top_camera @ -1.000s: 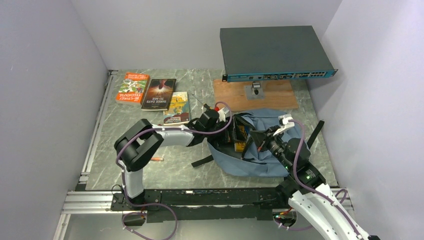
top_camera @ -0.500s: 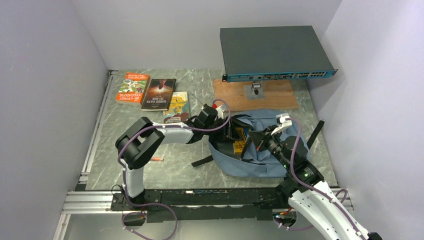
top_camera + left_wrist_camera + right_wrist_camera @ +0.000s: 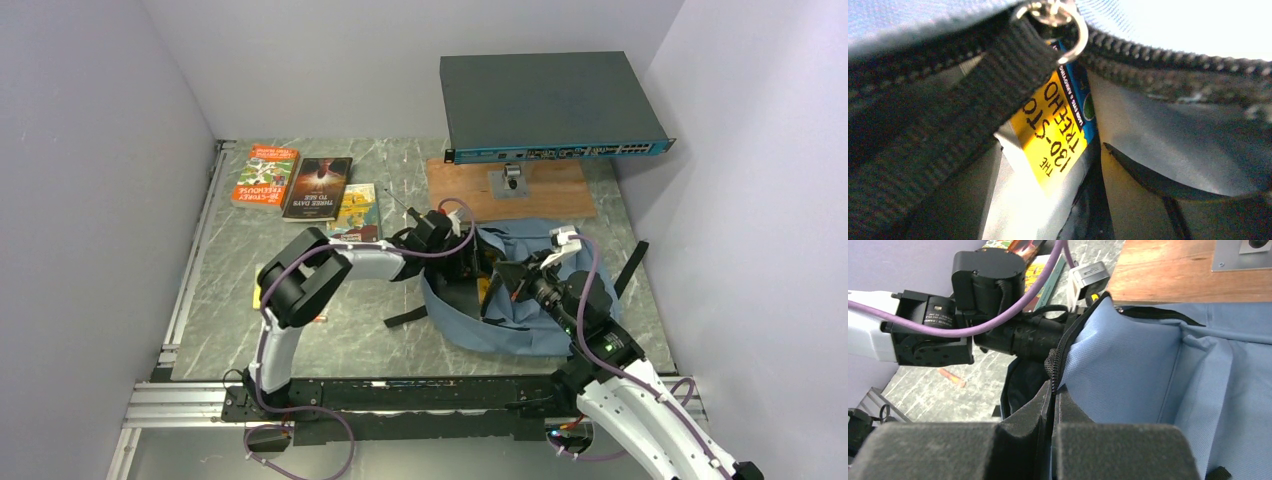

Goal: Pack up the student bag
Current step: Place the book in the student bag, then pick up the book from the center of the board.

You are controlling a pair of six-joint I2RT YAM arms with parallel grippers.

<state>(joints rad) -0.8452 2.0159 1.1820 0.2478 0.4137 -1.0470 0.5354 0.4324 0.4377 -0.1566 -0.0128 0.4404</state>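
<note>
The student bag (image 3: pixel 530 310), blue-grey with black straps, lies open at the table's right. My right gripper (image 3: pixel 1054 390) is shut on the bag's black zipper edge (image 3: pixel 1058 352) and holds the mouth up. My left gripper (image 3: pixel 465 260) reaches into the mouth from the left, and its fingers are hidden by the fabric. In the left wrist view a yellow book (image 3: pixel 1055 127) stands inside the bag against the grey lining (image 3: pixel 1168 145), under a black strap (image 3: pixel 998 75) and a metal zipper ring (image 3: pixel 1068 30). That view shows none of my left fingers.
Three books lie at the back left: orange (image 3: pixel 265 175), dark (image 3: pixel 317 187), yellow-green (image 3: pixel 355 212). A grey network switch (image 3: pixel 550 105) stands on a mount over a wooden board (image 3: pixel 560 195) behind the bag. An orange pen (image 3: pixel 314 318) lies by the left arm. Walls close both sides.
My left arm has pushed rightward, deeper into the bag's mouth, and its elbow has swung right. My right gripper has kept its hold on the zipper edge.
</note>
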